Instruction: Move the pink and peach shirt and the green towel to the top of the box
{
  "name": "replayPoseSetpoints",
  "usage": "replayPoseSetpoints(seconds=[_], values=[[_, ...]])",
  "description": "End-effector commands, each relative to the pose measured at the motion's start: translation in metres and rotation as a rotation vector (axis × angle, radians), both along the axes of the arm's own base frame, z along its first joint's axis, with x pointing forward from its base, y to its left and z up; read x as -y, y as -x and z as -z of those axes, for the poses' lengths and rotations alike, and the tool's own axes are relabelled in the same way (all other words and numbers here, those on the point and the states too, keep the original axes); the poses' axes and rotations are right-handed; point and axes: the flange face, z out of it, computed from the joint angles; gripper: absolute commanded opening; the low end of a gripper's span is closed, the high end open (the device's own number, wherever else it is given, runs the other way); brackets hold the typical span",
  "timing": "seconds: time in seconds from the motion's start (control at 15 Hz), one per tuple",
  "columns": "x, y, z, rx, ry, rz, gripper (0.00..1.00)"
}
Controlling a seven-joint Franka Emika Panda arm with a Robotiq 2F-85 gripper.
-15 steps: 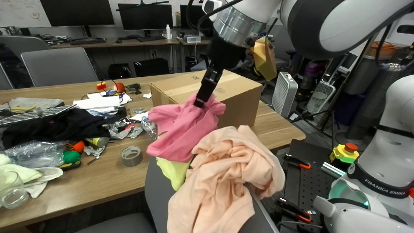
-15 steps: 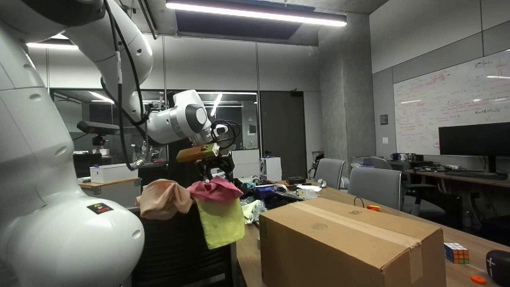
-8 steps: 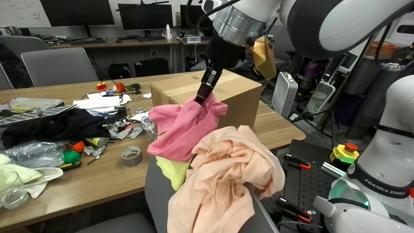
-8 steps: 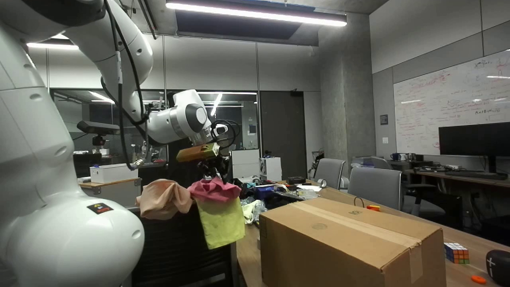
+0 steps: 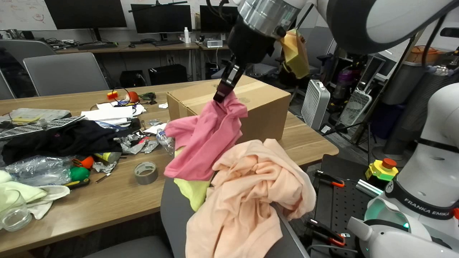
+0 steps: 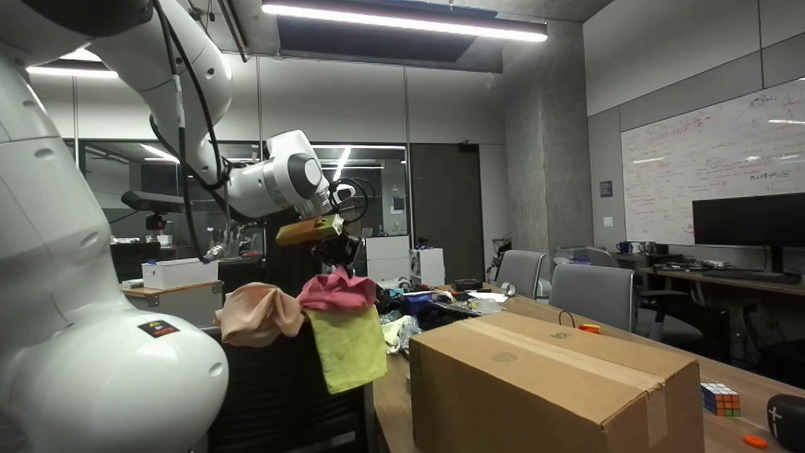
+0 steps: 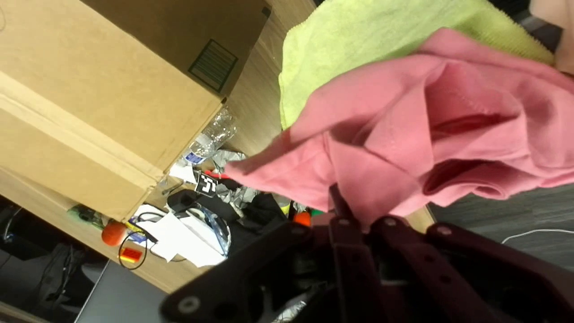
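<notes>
with the pink shirt [image 5: 208,143] pinched in the tool [image 5: 221,96], i'd lift straight off the towel [image 6: 350,352] before swinging toward the box [image 6: 534,368].

In an exterior view, you have a lit ceiling lamp [image 6: 404,22] at twelve o'clock and a concrete column [image 6: 544,135] at two. In an exterior view, you have a gray chair [image 5: 66,73] near ten; in the wrist view, gray floor [image 7: 529,214] between three and four.

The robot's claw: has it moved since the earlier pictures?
Yes, upward: in an exterior view the gripper, holding the pink shirt, shows higher against the box than before.
</notes>
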Motion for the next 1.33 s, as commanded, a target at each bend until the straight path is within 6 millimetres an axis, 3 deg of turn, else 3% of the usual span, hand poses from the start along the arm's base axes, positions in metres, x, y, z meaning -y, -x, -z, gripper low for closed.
replayPoseSetpoints(seconds=[0.0,0.73,1.07,1.27], values=[[-0.005,0.013,-0.037,0.096,-0.009,-0.013,0.01],[0.000,0.038,-0.108,0.253,-0.027,0.024,0.01],[0.011,0.060,-0.171,0.337,-0.040,0.075,0.01],[0.030,0.077,-0.220,0.397,-0.070,0.162,0.01]])
